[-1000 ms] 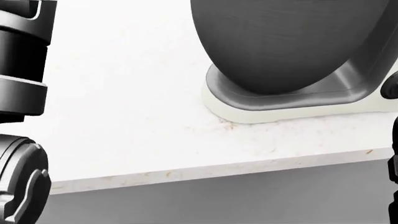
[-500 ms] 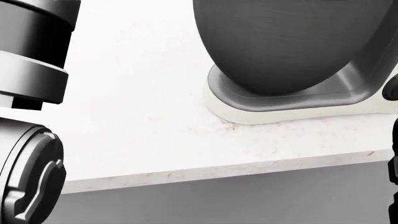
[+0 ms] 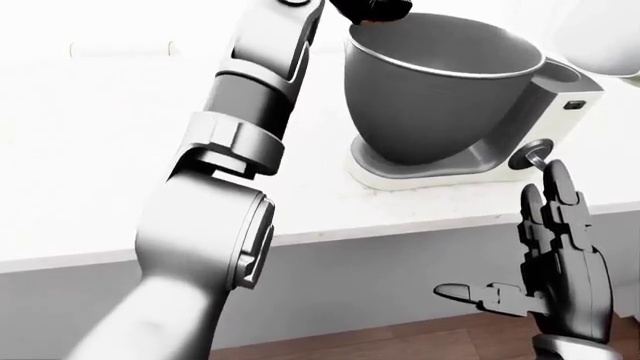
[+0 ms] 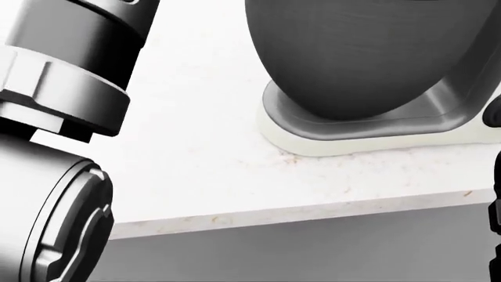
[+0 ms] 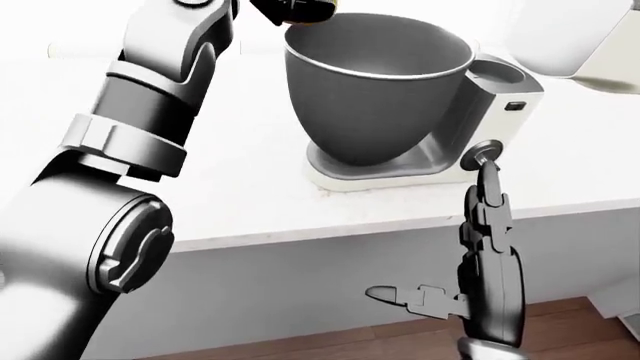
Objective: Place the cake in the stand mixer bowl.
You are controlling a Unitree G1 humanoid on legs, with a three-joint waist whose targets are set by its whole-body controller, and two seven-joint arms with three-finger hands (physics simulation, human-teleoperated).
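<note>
Left hand raised at bowl rim

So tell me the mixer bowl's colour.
The mixer bowl is dark grey metal, clearest in the left-eye view.

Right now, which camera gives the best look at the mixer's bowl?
The right-eye view: the bowl shows whole, with its open rim and inside, sitting on the stand mixer. The left-eye view shows nearly the same, with the rim close to the picture's top. The head view shows only the bowl's lower outside wall and the base.
</note>
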